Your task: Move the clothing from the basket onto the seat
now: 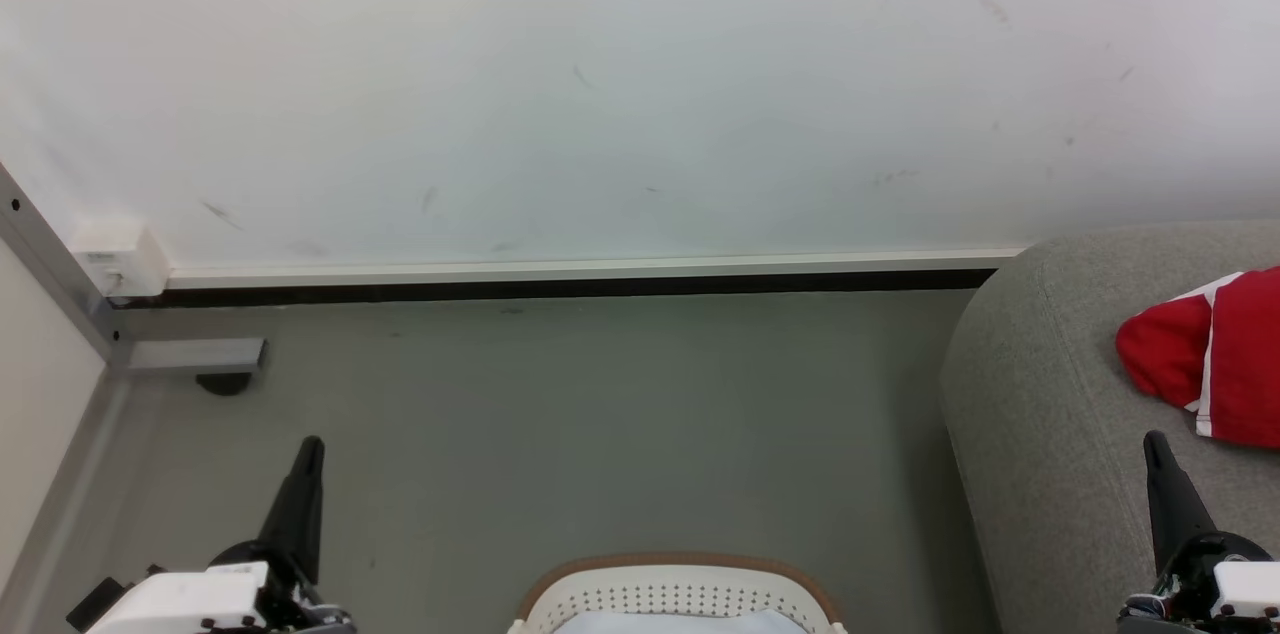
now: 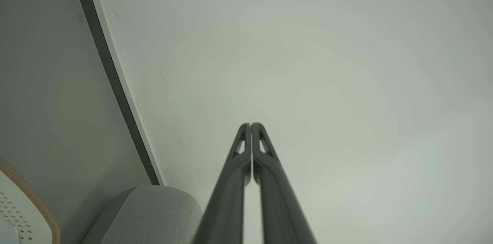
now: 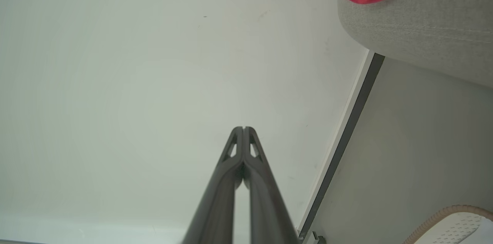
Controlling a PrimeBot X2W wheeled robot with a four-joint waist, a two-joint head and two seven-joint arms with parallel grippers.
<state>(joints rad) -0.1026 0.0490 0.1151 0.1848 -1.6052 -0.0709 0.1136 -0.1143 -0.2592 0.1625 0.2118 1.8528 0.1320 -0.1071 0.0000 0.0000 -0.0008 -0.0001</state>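
Both grippers were pressed together and held nothing. The left gripper (image 1: 311, 454) and the right gripper (image 1: 1156, 449) pointed ahead, and each wrist view showed the fingertips meeting. Between them, nearer than either tip, sat the basket (image 1: 680, 582). Its far rim and perforated wall were in the head view, with a pale surface inside and no red that I could make out. The grey seat (image 1: 1040, 394) stood just beside the right gripper and ran on ahead of it. A red garment (image 1: 1205, 354) lay on that seat, a little beyond the right fingertips and well apart from the left gripper. Farther off were the grey floor (image 1: 600, 414) and the white wall (image 1: 640, 94).

The move looked done or nearly so. To finish well, the basket's bottom should be checked before either arm reaches. If fabric is left, the fingers should spread above the rim, drop straight inside and pinch cloth, not plastic.
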